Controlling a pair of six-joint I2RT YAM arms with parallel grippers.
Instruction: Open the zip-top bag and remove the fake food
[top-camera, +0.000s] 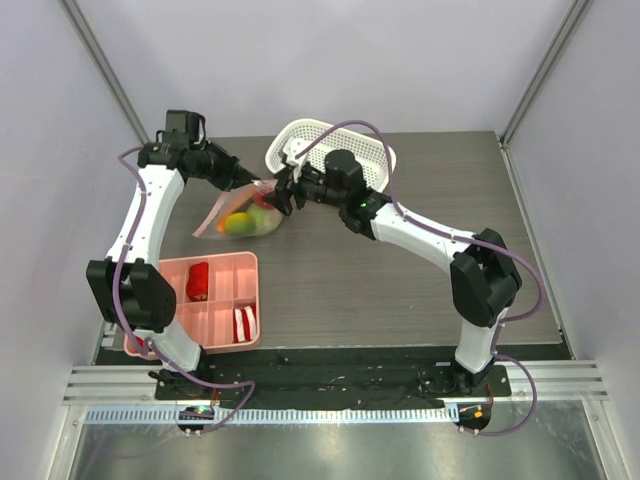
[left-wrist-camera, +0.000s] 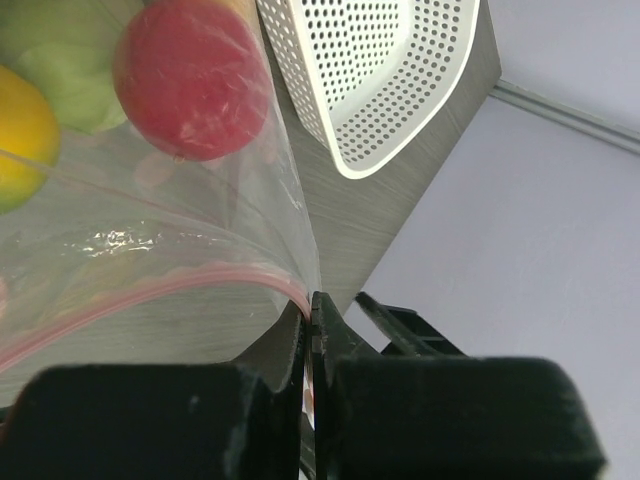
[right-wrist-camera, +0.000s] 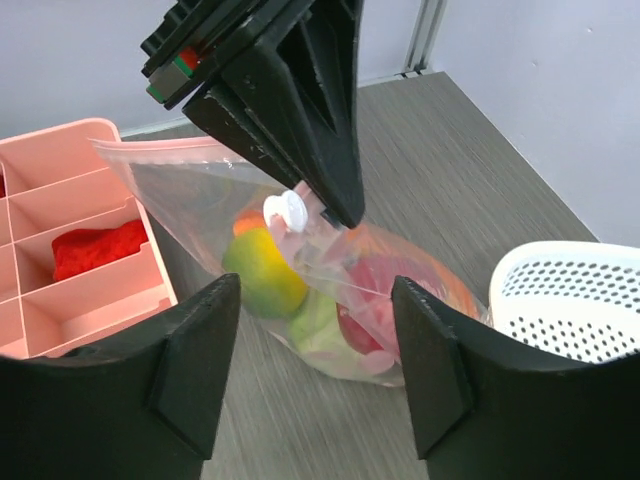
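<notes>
Grey wood-grain table: left tool clamps zip-top bag by its seal; right tool gapes nearby.

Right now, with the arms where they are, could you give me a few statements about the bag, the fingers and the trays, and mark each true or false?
1. The left fingers pinch the edge of the zip-top bag. True.
2. The fake food lies in the white basket. False: it is inside the bag.
3. The right fingers stand open, holding nothing. True.
4. The pink tray holds nothing. False: a red piece and a red-white piece sit in it.
</notes>
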